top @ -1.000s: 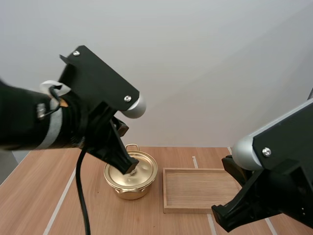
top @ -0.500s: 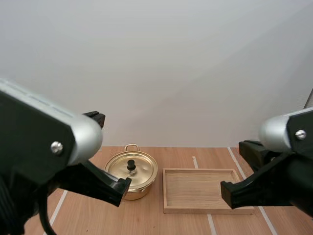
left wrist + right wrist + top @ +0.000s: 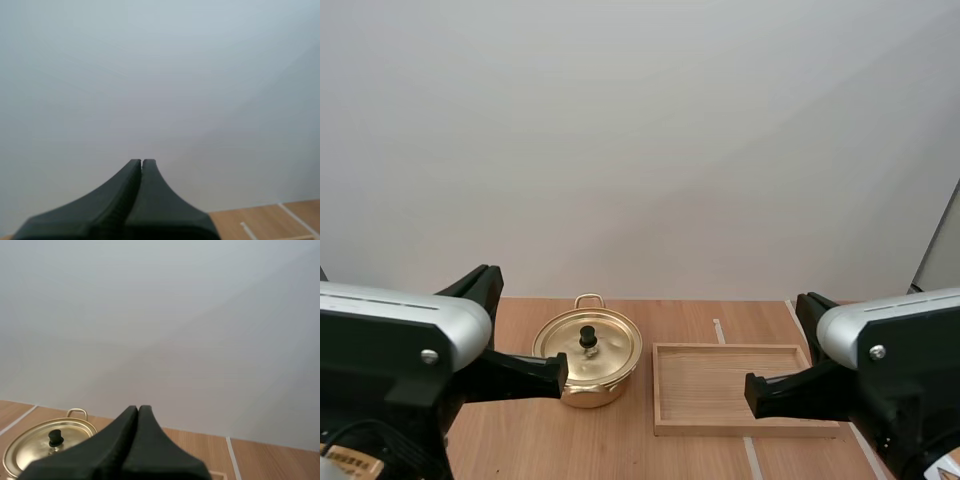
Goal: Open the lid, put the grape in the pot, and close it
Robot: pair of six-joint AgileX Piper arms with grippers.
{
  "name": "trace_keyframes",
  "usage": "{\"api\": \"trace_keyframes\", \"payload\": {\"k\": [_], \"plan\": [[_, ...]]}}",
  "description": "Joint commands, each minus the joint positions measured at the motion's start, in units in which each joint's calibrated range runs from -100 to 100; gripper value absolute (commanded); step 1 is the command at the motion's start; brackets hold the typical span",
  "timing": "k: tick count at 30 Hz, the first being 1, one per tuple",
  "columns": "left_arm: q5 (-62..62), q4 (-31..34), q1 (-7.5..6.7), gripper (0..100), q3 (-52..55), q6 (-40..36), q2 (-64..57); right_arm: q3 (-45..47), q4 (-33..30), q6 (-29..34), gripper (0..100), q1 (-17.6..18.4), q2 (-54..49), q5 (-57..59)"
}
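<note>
Pot (image 3: 582, 388) stands on the table (image 3: 610, 445) just left of the tray (image 3: 730, 388), with its lid (image 3: 608, 350) on. Left gripper (image 3: 141, 162) and right gripper (image 3: 138, 409) each have fingers pressed together, pinching nothing

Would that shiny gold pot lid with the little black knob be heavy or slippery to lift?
Probably light: the shiny gold metal lid looks thin. Its small black knob offers a narrow grip, so it might tilt. The polished surface would likely slip if pinched elsewhere.
</note>
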Motion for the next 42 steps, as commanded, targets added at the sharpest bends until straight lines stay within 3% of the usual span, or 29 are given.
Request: {"api": "trace_keyframes", "payload": {"k": [1,5,8,13,20,23,26,35,42], "plan": [[2.7,2.4,0.48,2,2.0,-0.7,-0.2,2.6,1.1,0.3,0,-1.7,-0.3,-3.8],[2.7,2.4,0.48,2,5.1,-0.7,-0.2,2.8,0.3,0.3,0,-2.2,-0.3,-4.6],[-3.9,2.5,0.48,2,9.0,-0.7,-0.2,5.7,-0.1,0.3,0,-2.2,-0.3,-12.9],[-22.2,2.5,0.48,2,19.8,-0.7,-0.2,18.0,-0.6,0.3,0,-2.2,-0.3,-30.5],[-24.4,2.5,0.48,2,27.5,-0.8,-0.4,32.8,-0.7,0.3,0,-3.2,-0.3,-33.5],[-24.4,2.5,0.48,2,30.3,-0.9,-2.2,34.6,-0.7,0.3,0,-4.2,-0.3,-37.4],[-24.4,2.5,0.48,2,31.3,-0.9,-3.6,34.6,-0.3,0.3,0,-4.7,-0.3,-32.4],[-9.2,2.5,0.48,2,31.3,-1.2,-3.6,34.6,0.9,0.3,0,-4.8,-0.3,-26.3],[-9.2,2.5,0.4,2,31.3,-1.2,-3.6,34.6,0.7,0.3,0,-5.9,-0.3,-20.8]]}}
